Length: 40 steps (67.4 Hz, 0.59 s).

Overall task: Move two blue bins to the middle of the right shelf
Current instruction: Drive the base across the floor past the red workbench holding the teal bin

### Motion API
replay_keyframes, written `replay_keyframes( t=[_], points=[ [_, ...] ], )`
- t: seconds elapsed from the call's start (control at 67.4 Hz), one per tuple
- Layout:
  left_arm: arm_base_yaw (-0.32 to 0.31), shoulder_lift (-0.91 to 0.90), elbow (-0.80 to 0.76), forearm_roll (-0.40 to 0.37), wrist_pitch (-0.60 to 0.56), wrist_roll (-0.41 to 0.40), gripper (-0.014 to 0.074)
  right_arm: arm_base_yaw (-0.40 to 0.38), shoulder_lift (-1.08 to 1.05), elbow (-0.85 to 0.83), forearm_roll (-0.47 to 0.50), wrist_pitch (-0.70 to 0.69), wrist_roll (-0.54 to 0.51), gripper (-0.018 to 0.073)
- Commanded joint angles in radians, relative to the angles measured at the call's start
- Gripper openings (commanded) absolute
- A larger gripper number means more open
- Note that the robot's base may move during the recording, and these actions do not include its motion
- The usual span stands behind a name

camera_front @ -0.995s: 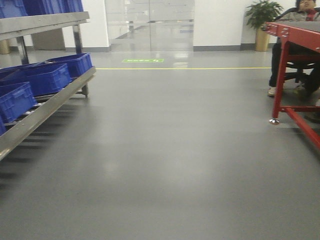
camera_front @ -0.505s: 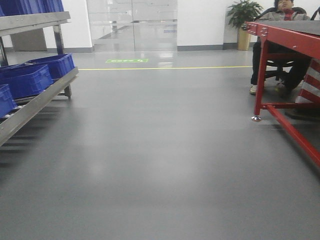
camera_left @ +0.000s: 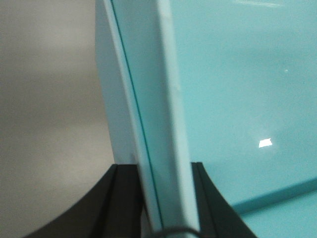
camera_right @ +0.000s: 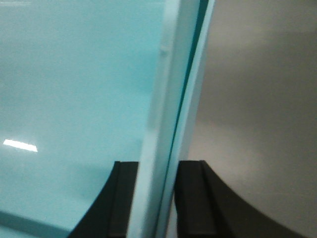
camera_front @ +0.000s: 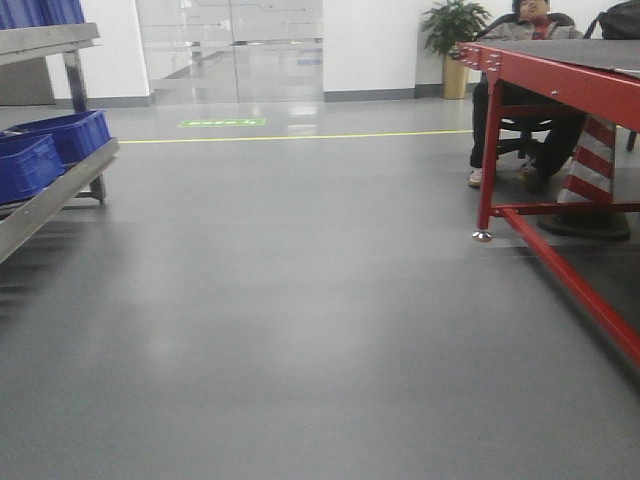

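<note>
On opposite walls of the blue bins [camera_left: 237, 99], left gripper [camera_left: 163, 171] and right gripper [camera_right: 156, 168] jaws clamp the rim; a jolt could slip that thin hold

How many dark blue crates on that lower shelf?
2: the far crate at the shelf end, the near crate cut by the picture's edge; more may be hidden.

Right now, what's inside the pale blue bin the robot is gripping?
Inside the bin, only bare cyan plastic and light glints show. Most of its interior lies outside both wrist views.
</note>
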Motion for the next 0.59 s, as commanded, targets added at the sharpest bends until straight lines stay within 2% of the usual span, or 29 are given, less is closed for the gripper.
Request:
replay_keyframes(
  t=[0.0,0.579],
  points=[
    [-0.007,-0.024,-0.018,-0.074,-0.064,0.017,-0.0111,-0.002,-0.014,-0.011,-0.019,-0.068,-0.003,-0.0162],
    [-0.007,-0.024,-0.018,-0.074,-0.064,0.017,-0.0111,-0.002,-0.014,-0.011,-0.019,-0.068,-0.003,-0.0162]
  ],
)
